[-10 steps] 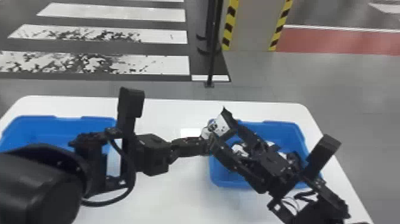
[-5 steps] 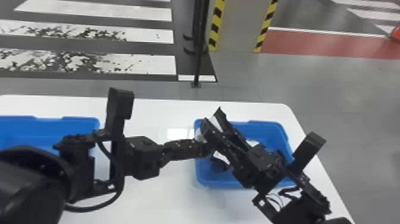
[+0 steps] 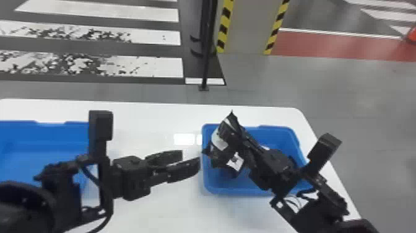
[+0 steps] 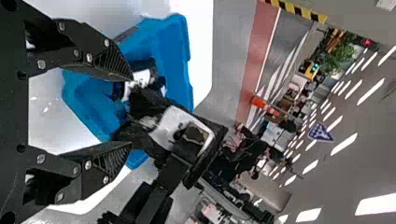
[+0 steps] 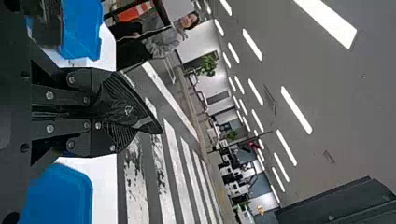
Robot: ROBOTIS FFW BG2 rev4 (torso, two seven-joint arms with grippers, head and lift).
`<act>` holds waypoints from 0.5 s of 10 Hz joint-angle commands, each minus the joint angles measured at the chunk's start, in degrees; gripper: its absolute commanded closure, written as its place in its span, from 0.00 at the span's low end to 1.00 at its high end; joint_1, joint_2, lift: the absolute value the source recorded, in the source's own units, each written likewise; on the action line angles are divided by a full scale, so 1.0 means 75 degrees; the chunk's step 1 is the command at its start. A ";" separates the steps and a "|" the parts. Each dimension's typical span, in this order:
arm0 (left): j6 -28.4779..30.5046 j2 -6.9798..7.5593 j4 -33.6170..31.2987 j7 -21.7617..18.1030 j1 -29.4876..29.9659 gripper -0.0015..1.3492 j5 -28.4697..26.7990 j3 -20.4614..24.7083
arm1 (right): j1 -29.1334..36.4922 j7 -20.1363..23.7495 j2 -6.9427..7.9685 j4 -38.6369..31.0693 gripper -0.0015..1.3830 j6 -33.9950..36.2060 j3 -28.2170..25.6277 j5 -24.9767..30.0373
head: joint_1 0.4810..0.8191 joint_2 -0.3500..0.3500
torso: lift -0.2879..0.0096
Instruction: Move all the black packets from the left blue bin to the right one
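Observation:
In the head view the right gripper is over the left part of the right blue bin, shut on a black packet with white patches. The right wrist view has the right gripper closed around the dark, glossy packet. Just left of that bin, the left gripper stands open, apart from the packet. From the left wrist, the left gripper has widely parted fingers, and packets lie inside the right bin. The left blue bin is partly behind the left arm.
Both bins stand on a white table, with bare tabletop between them. The left arm spans this gap, and the right arm crosses the right bin's near right corner. A black post stands on the floor beyond the table.
The left gripper has opened and drawn back from the packet, which stays with the right gripper. The head view has shifted slightly, moving the table and bins leftward in it.

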 commanded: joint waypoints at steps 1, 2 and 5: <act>-0.0229 -0.0025 -0.0185 -0.0163 0.0777 0.13 -0.0072 0.0789 | -0.0356 0.0003 -0.0085 0.0448 0.92 0.0116 -0.0242 0.0311 | 0.63 0.29 | 0.49; -0.0623 -0.0107 -0.0429 -0.0315 0.1395 0.14 -0.0087 0.1368 | -0.0619 0.0038 -0.0167 0.0898 0.88 0.0116 -0.0318 0.0403 | 0.63 0.30 | 0.49; -0.1466 -0.0282 -0.0692 -0.0538 0.2427 0.14 -0.0102 0.2388 | -0.0937 0.0073 -0.0225 0.1723 0.74 0.0416 -0.1400 0.1408 | 0.63 0.36 | 0.49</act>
